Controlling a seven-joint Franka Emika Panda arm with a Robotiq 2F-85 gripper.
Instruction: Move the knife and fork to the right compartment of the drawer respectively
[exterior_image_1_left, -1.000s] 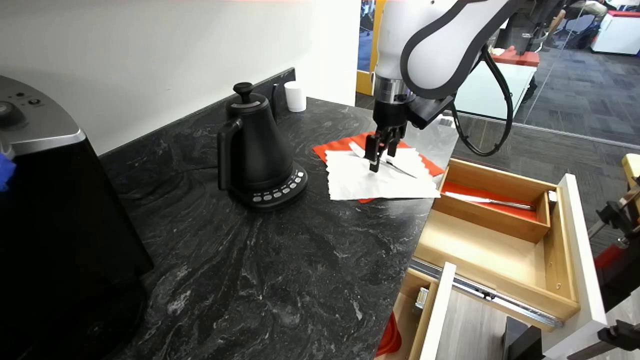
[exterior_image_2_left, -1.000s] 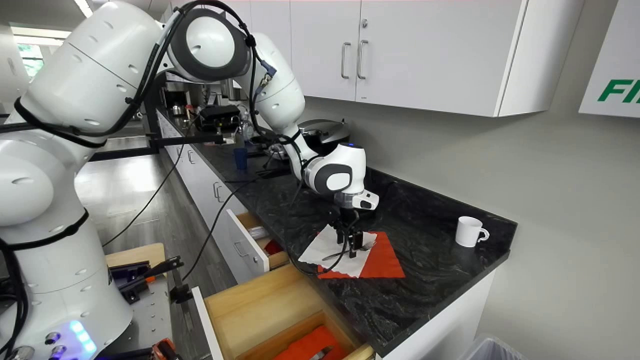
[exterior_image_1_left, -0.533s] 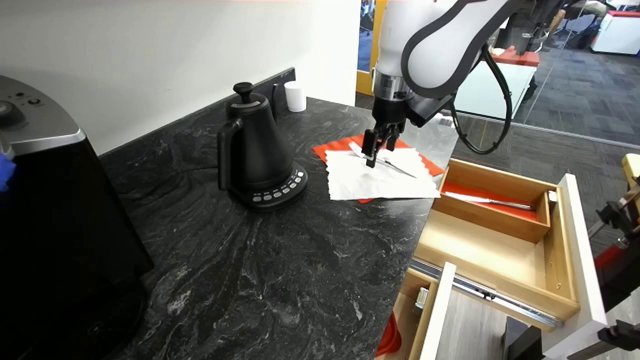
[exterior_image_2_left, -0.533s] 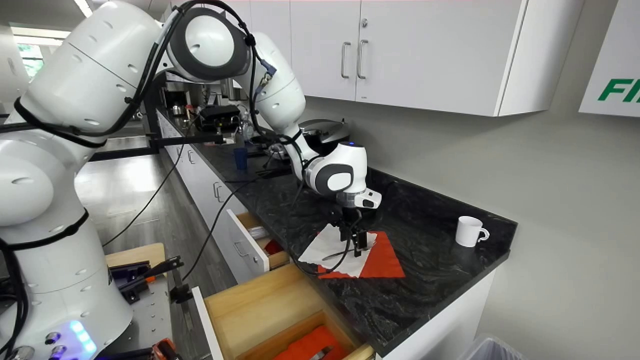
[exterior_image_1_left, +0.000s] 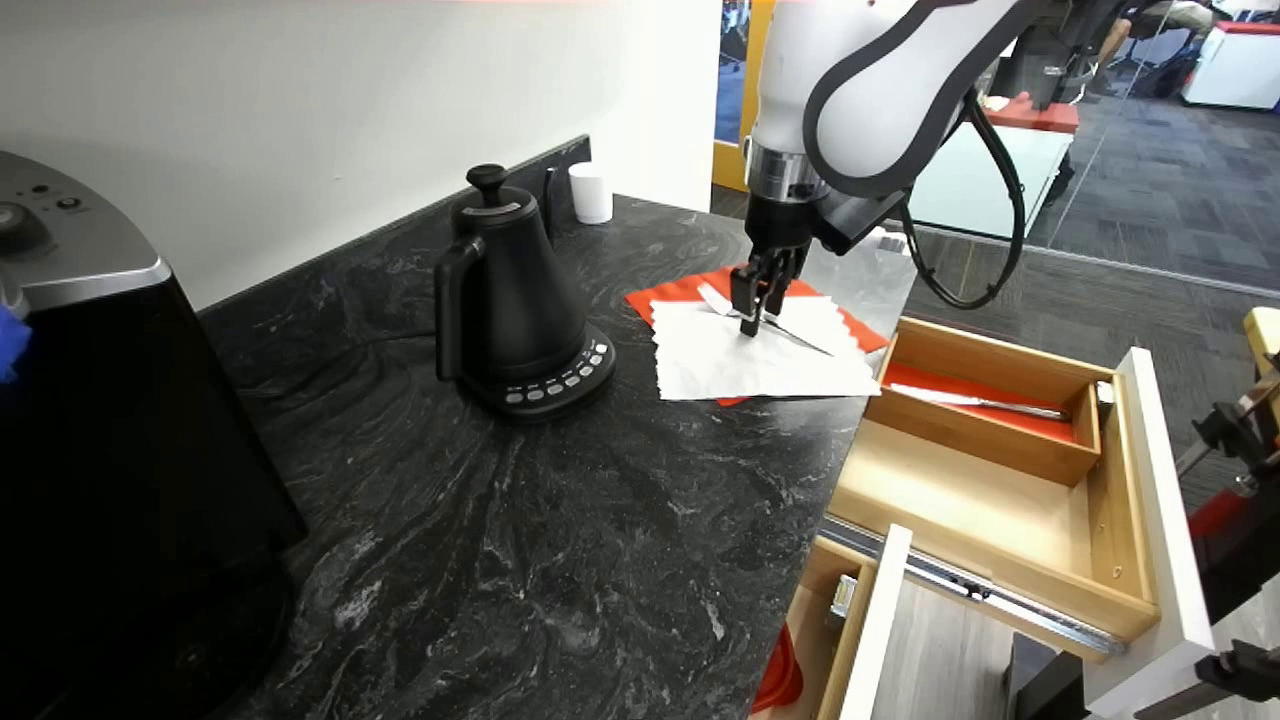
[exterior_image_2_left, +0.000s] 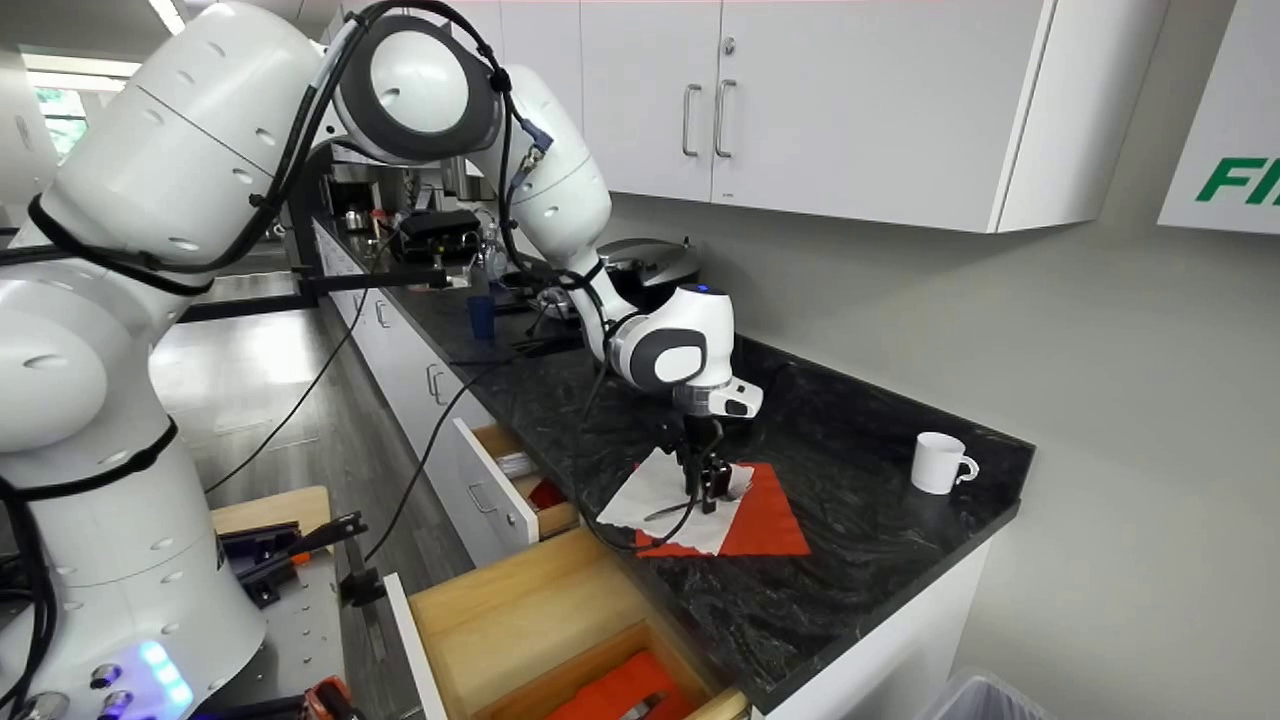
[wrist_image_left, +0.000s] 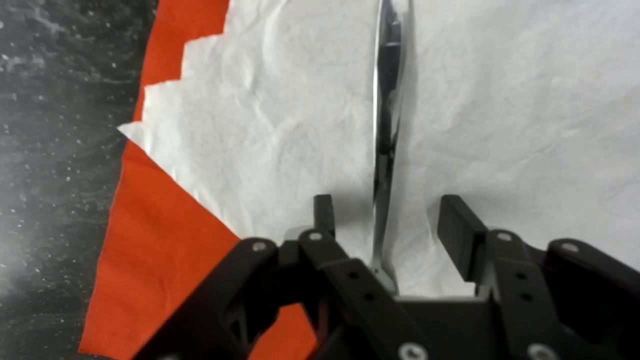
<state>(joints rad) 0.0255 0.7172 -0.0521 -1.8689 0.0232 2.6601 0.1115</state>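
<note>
End effector (wrist_image_left: 390, 222), jaws apart, straddled the unstowed fork (wrist_image_left: 385, 135) near the desk (exterior_image_1_left: 500, 560) edge; knife (exterior_image_1_left: 980, 402) already lay in right compartment (exterior_image_1_left: 1045, 429).

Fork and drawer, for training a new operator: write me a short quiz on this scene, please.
1. What colour is the floor of the drawer compartment holding the knife?
2. In the wrist view, the fork shows: A) between the jaws of the open gripper; B) left of both; C) right of both.
3. True or false: the fork is in that drawer.
Key: 1. Red-orange; 2. A; 3. False, it lies across the white napkin.
</note>
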